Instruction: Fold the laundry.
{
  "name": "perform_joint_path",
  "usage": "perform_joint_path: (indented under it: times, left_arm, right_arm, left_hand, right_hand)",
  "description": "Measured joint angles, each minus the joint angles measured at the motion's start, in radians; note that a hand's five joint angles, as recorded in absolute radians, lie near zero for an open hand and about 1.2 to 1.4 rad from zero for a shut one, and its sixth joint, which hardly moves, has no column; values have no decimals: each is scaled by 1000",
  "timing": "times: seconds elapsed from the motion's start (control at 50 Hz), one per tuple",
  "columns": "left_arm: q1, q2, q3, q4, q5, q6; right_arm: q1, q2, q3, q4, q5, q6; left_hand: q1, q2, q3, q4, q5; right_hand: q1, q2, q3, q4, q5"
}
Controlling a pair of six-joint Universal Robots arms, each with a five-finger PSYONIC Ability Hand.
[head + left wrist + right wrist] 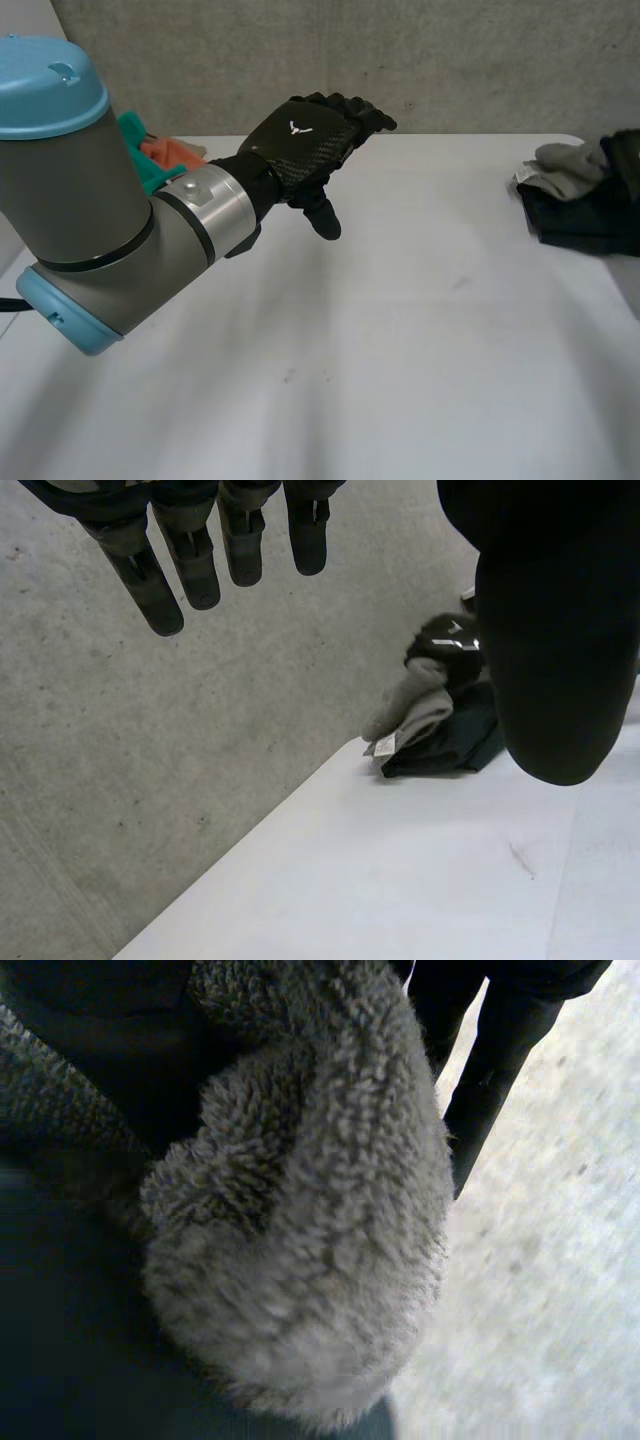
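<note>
Across the white bench (400, 350) we are holding our left hand (305, 140) spread, empty, well left of the laundry heap (575, 200) our right hand (500, 1060) is touching, grip unclear.

The left hand (310, 140) is held above the table (400, 350). Well apart from its fingers (150, 590), ahead of the fingertips, the laundry pile (575, 195) is set at the table's edge, with the right hand (445, 640) placed on it. Behind the left wrist, back from the fingers, another object (165, 155) is set on the table.
</note>
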Motion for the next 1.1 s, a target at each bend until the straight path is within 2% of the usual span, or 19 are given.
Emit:
perform_joint_path:
  times: [0.14,0.2,0.24,0.3,0.42,0.56,0.7,0.8,0.86,0.92,0.98,1.04,1.1]
  left_arm:
    - [-1,-3,-1,0,0,0]
    - [-2,-4,-2,0,-1,0]
    - [-4,-3,-2,0,-1,0]
    - [-7,-2,-3,0,-1,0]
    - [-14,4,-3,-1,-1,0]
    - [-32,13,-3,-2,-1,-1]
    - [-38,40,-1,-1,-1,-3]
    - [-34,79,11,9,-2,-14]
    - [-27,116,20,34,-15,-36]
    - [-9,144,26,57,-58,-54]
    - [43,169,36,78,-150,-62]
    - [139,173,40,89,-257,-44]
    - [249,136,30,95,-320,17]
  right_arm:
    - [-42,24,46,14,-62,-10]
    - [-47,6,71,23,-64,-12]
    - [-49,-28,102,38,-63,-15]
    - [-50,-84,144,62,-61,-16]
    - [-71,-224,229,126,-35,-18]
    - [-154,-362,264,308,69,-68]
    - [-238,-461,219,521,231,-255]
    - [-214,-532,184,520,351,-375]
    - [-122,-589,206,434,380,-389]
    - [-44,-639,264,360,360,-367]
    - [49,-713,378,277,282,-321]
    - [135,-791,528,216,165,-277]
    - [204,-841,667,188,71,-256]
  left_hand:
    - [0,0,0,0,0]
    - [0,0,0,0,0]
    - [0,0,0,0,0]
    - [0,0,0,0,0]
    - [0,0,0,0,0]
    - [0,0,0,0,0]
    - [0,0,0,0,0]
    - [0,0,0,0,0]
    - [0,0,0,0,0]
    - [0,0,0,0,0]
    - [0,0,0,0,0]
    - [0,0,0,0,0]
    - [0,0,0,0,0]
  right_hand:
    - [0,-3,-3,-10,9]
    - [-48,-167,-179,-206,-130]
    - [-465,-600,-592,-625,-557]
    - [-772,-899,-898,-931,-821]
    - [-791,-929,-949,-978,-877]
    - [-791,-929,-949,-978,-877]
    - [-791,-929,-949,-978,-877]
    - [-791,-929,-949,-978,-877]
    - [-791,-929,-949,-978,-877]
    - [-791,-929,-949,-978,-877]
    - [-791,-929,-949,-978,-877]
    - [-791,-929,-949,-978,-877]
    - [-791,-929,-949,-978,-877]
